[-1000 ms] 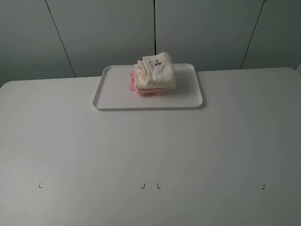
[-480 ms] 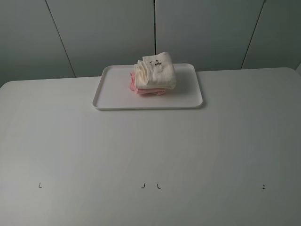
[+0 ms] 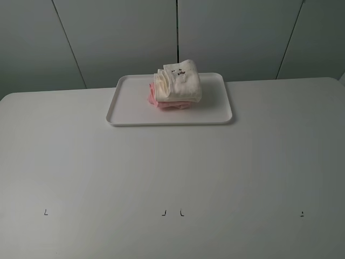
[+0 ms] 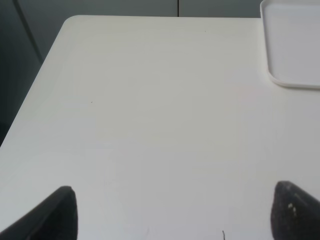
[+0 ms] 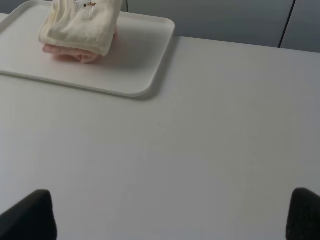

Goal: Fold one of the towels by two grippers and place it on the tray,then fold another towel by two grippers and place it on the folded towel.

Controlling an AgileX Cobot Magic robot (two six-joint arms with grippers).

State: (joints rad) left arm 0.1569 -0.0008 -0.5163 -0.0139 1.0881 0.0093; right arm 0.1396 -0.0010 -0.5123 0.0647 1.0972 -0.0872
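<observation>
A folded cream towel (image 3: 178,81) lies on top of a folded pink towel (image 3: 161,102) on the white tray (image 3: 129,110) at the back middle of the table. The stack also shows in the right wrist view, cream towel (image 5: 82,25) over pink towel (image 5: 67,54) on the tray (image 5: 140,70). A corner of the tray (image 4: 295,45) shows in the left wrist view. My left gripper (image 4: 172,212) is open and empty over bare table, far from the tray. My right gripper (image 5: 170,215) is open and empty, well short of the tray. Neither arm shows in the exterior view.
The white table (image 3: 172,172) has small black marks (image 3: 172,212) near its front edge. A grey panelled wall (image 3: 178,32) stands behind the table. The table's left far corner (image 4: 75,22) shows in the left wrist view.
</observation>
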